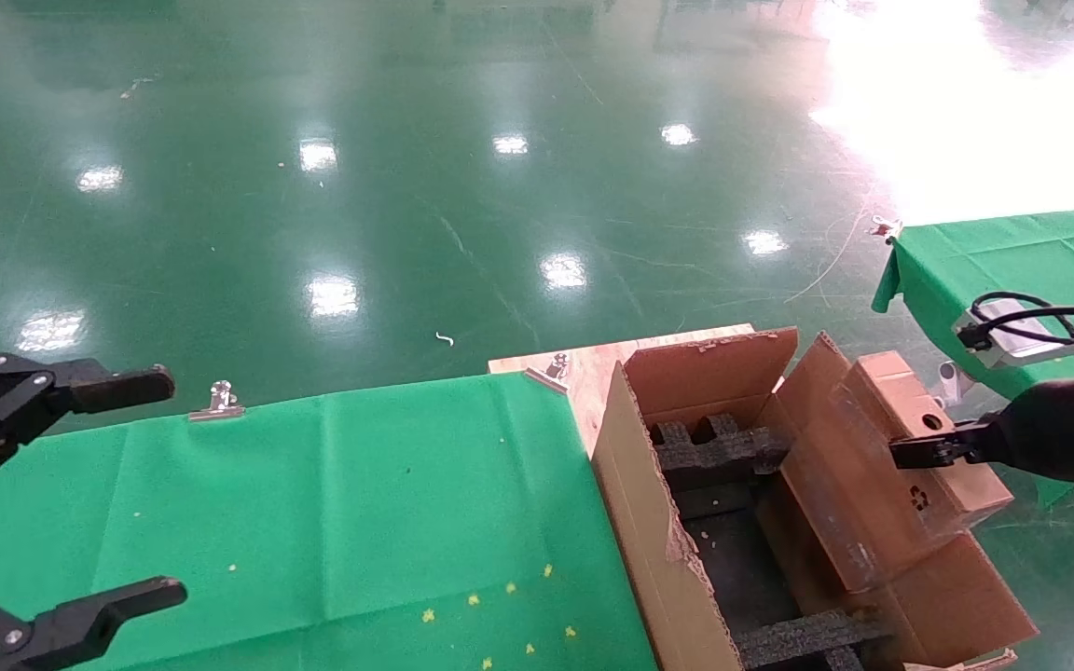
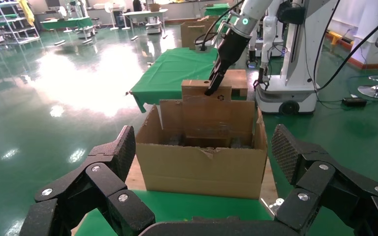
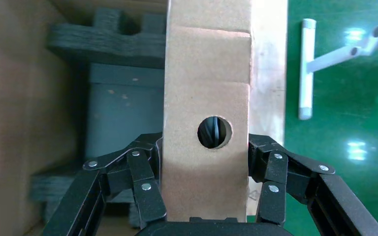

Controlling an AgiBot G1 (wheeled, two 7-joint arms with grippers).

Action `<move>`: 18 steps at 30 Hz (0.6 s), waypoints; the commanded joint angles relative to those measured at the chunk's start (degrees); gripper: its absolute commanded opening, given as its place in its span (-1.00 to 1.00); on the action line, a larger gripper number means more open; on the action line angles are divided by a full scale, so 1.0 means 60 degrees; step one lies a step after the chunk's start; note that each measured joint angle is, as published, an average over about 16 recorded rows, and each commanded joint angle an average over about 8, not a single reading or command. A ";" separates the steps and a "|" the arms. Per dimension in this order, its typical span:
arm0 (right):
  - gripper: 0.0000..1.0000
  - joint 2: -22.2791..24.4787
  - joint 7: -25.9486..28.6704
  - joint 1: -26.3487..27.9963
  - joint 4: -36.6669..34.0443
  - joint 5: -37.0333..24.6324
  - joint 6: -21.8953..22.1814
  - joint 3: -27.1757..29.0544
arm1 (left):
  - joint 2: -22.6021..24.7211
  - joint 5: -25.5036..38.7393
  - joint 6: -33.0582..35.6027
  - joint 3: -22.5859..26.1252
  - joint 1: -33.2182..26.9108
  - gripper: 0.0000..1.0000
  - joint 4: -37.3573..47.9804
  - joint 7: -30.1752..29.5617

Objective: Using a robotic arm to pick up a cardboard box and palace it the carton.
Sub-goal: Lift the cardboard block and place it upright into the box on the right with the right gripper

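Note:
The cardboard box [image 1: 952, 466] is small, brown and oblong, with a round punched hole and a recycling mark. It hangs tilted over the right flap of the carton [image 1: 640, 522]. The robotic arm [image 2: 232, 42] reaches in from the right. Its right gripper [image 1: 915, 452] is shut on the cardboard box [image 3: 206, 88], one finger on each broad side. The carton [image 2: 202, 164] is large and open, with torn flap edges and black foam blocks [image 1: 723, 452] inside. My left gripper [image 1: 167, 486] is parked over the green table's left end, open and holding nothing.
A green cloth [image 1: 313, 503] covers the table, held by metal clips [image 1: 220, 401]. The carton stands on a wooden board [image 1: 584, 363]. A second green table [image 1: 1012, 252] lies behind the right arm. A white pipe bracket [image 3: 305, 69] stands on the green floor.

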 commanded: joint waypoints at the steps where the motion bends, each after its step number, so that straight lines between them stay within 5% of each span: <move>1: -1.00 -0.0010 0.0296 -0.0075 0.0127 -0.0291 0.0186 -0.0070 | 0.0000 -0.0001 0.0000 0.0001 0.0000 1.00 0.0000 0.0001; 18: -1.00 -0.0417 0.0968 -0.0658 0.0175 -0.0866 0.0847 -0.0413 | -0.0004 -0.0007 -0.0004 0.0010 -0.0002 1.00 0.0000 0.0005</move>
